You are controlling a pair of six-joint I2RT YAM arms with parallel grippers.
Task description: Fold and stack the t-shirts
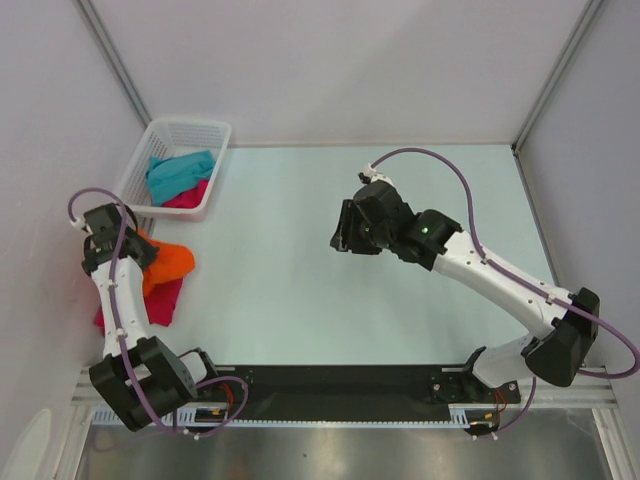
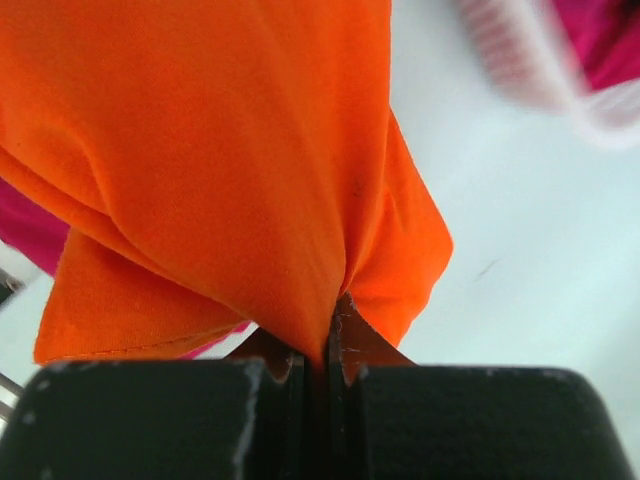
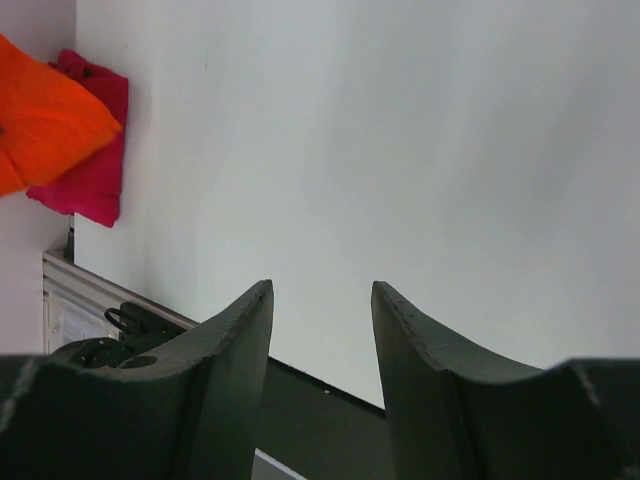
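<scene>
The bright orange soft cloth t-shirt [image 1: 170, 260] is bunching up at the left side of the pale desk [image 1: 300, 290], just in front of the white plastic lattice basket [image 1: 190, 125], and is draping partly over a crimson pink cloth t-shirt [image 1: 165, 300] lying beneath it. My left jaws are clamping a gathered fold of the orange cloth, which is fanning out from the pinch in loose creases. My right jaws are standing apart with nothing between them, hovering over bare desk near the middle, well apart from the shirts. A teal blue cloth t-shirt [image 1: 180, 172] and a second crimson pink one [image 1: 190, 196] are sitting crumpled in the basket. I am judging the cloth to be light, limp and quick to sag, so a mid-body pinch is giving me only a bundle. Taking a shoulder or hem corner in each set of jaws should be the way to spread it flat for folding.
</scene>
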